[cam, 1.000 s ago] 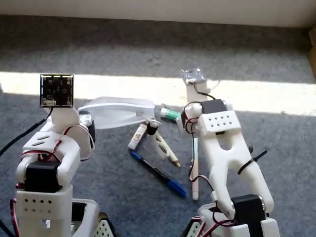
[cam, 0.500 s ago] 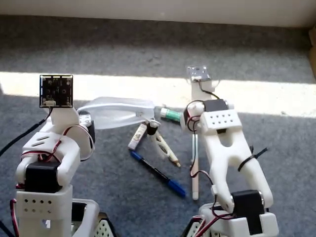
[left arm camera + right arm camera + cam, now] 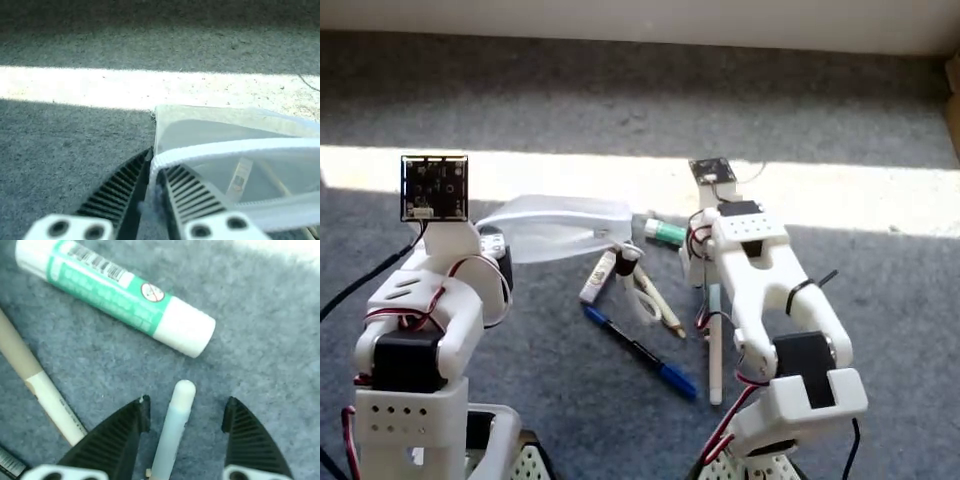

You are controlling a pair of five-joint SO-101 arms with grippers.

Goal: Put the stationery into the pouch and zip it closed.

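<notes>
Left gripper [image 3: 150,167] with dark ribbed jaws pinched together on the white rim at the corner of a translucent pouch [image 3: 225,142], a small labelled item [image 3: 240,176] showing faintly through its wall, grey carpeted desk [image 3: 60,145] beneath, bright sunlit band [image 3: 100,86] across it

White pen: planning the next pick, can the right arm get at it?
Probably yes: the right gripper hangs open astride the white pen, nothing on it; the glue stick lies apart.
</notes>
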